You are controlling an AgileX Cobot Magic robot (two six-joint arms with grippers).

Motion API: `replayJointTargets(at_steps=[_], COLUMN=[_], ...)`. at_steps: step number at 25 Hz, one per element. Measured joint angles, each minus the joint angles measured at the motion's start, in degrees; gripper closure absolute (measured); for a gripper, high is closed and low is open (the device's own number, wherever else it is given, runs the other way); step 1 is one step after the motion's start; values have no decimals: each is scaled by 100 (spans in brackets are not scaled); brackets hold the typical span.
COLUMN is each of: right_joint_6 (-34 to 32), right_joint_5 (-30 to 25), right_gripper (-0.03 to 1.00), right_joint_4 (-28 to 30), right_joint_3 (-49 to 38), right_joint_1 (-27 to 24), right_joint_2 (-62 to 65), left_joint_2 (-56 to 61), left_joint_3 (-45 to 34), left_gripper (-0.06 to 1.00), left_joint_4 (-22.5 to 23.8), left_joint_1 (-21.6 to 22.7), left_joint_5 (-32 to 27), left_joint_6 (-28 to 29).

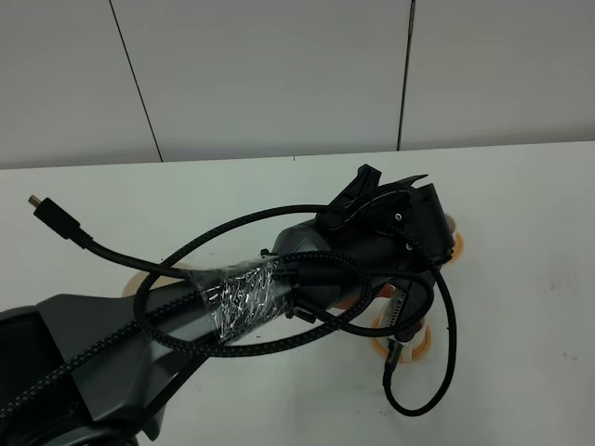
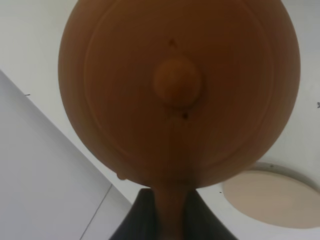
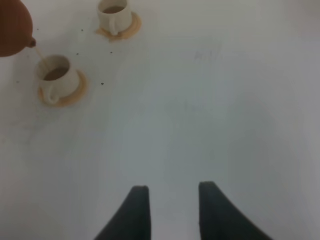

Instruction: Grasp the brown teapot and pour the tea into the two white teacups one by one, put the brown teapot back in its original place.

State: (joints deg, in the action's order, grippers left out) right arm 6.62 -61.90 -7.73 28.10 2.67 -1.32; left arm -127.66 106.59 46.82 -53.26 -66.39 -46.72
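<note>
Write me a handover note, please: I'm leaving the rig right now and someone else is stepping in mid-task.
Left gripper: shut on the brown teapot by its handle, pot tilted over the table.
Right gripper: jaws parted, holding nothing, idle above bare table.
Cups: the nearer teacup is taking a stream from the spout; the farther teacup already holds tea. Each sits on its orange saucer.
Coaster: bare, beside the teapot in the left wrist view.
Done: farther cup filled.
Left: finish this pour, level the pot, set it back on the coaster, release.
</note>
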Motion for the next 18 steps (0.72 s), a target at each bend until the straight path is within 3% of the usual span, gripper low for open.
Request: replayJointTargets(at_steps=[18], right_joint_6=[0], right_joint_5=[0], right_gripper=[73], right_joint_4=[0], right_joint_3=[0], right_joint_1=[0], right_joint_2=[0], left_joint_2=[0], left_joint_3=[0], left_gripper=[78], left_joint_4=[124], left_joint_1=[-83], left_joint_5=[-5], left_joint_6=[0])
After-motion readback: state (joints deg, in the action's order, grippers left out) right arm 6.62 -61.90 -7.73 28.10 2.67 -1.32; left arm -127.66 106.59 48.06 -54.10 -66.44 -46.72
